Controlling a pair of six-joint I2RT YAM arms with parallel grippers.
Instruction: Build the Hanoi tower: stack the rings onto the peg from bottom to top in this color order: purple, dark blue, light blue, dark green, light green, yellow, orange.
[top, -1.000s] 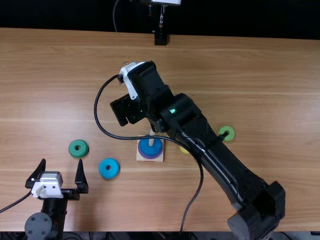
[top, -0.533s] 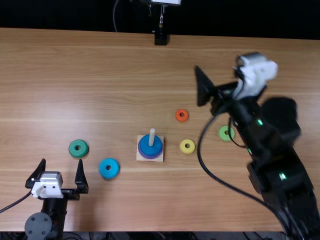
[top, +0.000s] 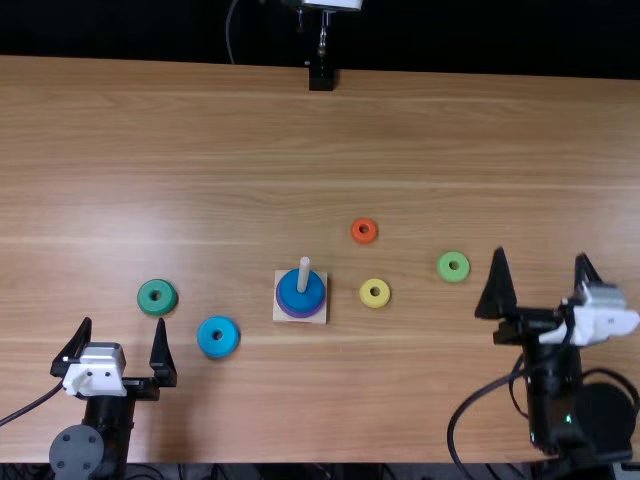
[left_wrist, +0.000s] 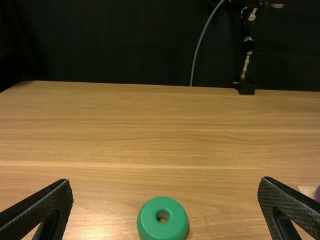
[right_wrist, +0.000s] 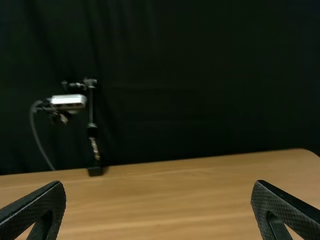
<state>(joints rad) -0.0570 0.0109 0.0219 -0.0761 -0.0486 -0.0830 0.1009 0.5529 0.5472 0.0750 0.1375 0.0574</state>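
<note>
Stack: purple ring (top: 298, 315) lowest, dark blue ring (top: 300, 299) on it, both around the peg (top: 304, 272).
Light blue ring (top: 205, 340): flat on the table (top: 420, 390), between left pincer (top: 124, 321) and peg; judged next in order.
Left pincer: wide, holding nothing; the nearer one to the light blue ring.
Right pincer (top: 541, 254): wide, holding nothing; well apart, on the peg's far side from that ring.
Governing relation: light blue ring lies right of the left pincer, slightly nearer the table's near edge than its fingertips. Pick-up judged to need a rightward shift; straight ahead risks meeting the dark green ring (top: 145, 297).
</note>
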